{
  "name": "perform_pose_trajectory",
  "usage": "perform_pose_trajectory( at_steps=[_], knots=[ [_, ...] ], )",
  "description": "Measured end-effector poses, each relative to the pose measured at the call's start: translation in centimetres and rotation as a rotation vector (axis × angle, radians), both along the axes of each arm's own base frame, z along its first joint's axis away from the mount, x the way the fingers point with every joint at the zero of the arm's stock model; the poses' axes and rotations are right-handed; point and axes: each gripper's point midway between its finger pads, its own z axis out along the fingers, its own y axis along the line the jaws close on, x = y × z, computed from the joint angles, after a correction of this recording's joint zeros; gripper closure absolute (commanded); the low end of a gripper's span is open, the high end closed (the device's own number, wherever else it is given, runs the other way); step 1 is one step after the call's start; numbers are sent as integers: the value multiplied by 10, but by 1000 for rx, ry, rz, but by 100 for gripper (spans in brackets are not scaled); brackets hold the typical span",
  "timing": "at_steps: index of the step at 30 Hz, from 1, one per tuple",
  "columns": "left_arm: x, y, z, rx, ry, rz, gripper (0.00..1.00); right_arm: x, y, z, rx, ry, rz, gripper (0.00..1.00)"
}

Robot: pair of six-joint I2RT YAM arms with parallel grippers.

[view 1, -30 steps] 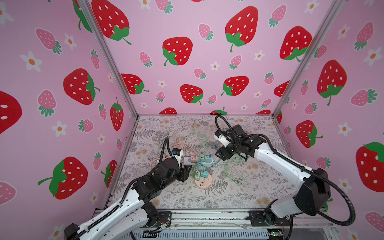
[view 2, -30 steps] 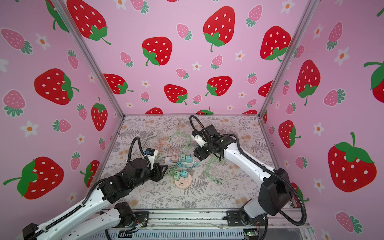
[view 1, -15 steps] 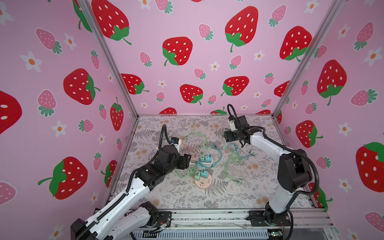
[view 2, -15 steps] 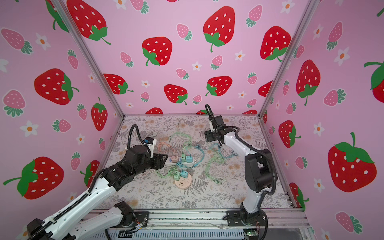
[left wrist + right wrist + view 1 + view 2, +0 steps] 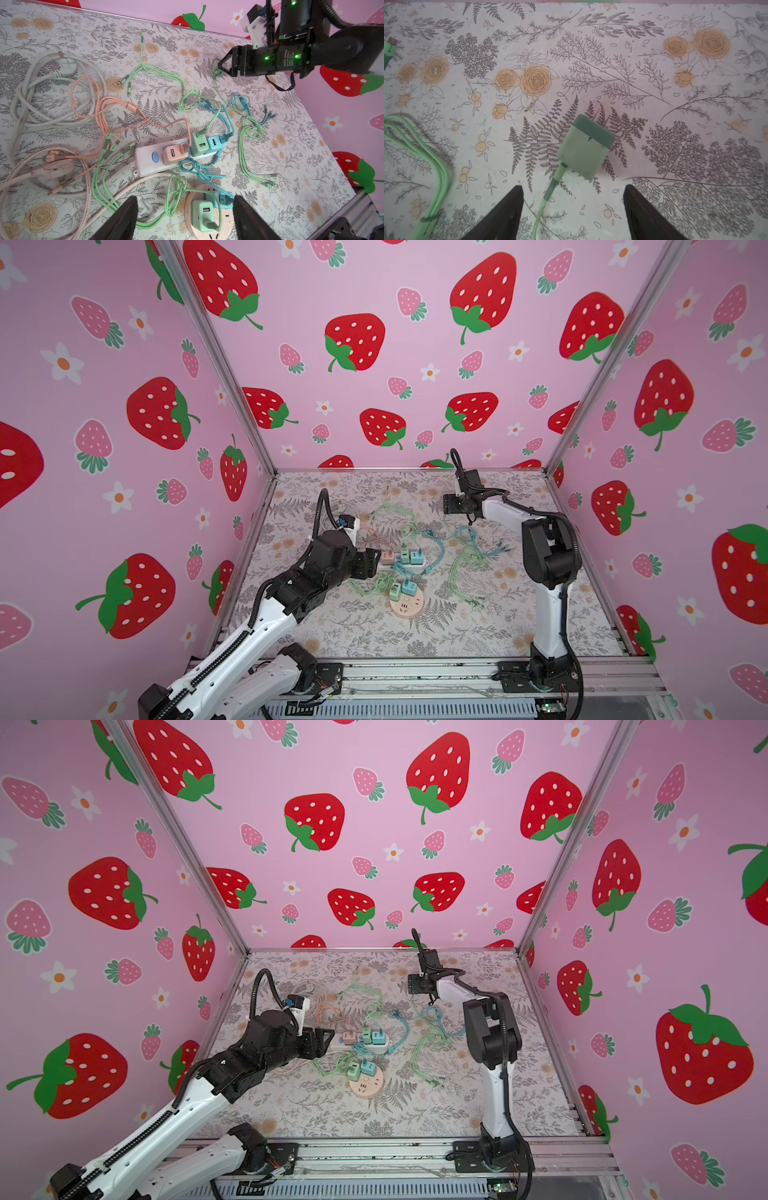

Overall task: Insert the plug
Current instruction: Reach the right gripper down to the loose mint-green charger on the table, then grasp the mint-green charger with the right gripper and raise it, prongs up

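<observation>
Plug (image 5: pixel 586 146): flat on surface (image 5: pixel 675 145), just ahead of right claw (image 5: pixel 572 187), apart.
Axis: diagonal; cable (image 5: pixel 548 193) end toward claw.
Claw: spread, empty.

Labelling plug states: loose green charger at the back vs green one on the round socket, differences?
Loose charger lies flat on the mat, unplugged; socket charger stands plugged into the round socket. Loose one sits alone; socket one beside a blue charger. Both green, with green cables.

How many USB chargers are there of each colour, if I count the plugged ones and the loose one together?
Green USB chargers: 3
Blue USB chargers: 2
Pink USB charger: 1
Total: 6
</observation>
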Motion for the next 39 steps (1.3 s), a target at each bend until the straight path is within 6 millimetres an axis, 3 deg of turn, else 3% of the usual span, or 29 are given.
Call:
perform_pose_trajectory(
  at_steps=[15,21,32,36,39],
  knots=[
    [-3,1,-3,10,14,-12,24,13,-2,-41,13,42,-101,35],
    [-3,1,-3,9,15,-18,24,20,0,-41,19,28,-110,42],
    [-6,2,-6,6,15,-20,24,25,9,-38,43,13,-69,67],
    [-7,3,-13,12,30,-22,24,13,16,-35,70,17,2,71],
    [-9,2,-16,11,38,-28,24,-1,20,-15,89,-1,67,71]
  ],
)
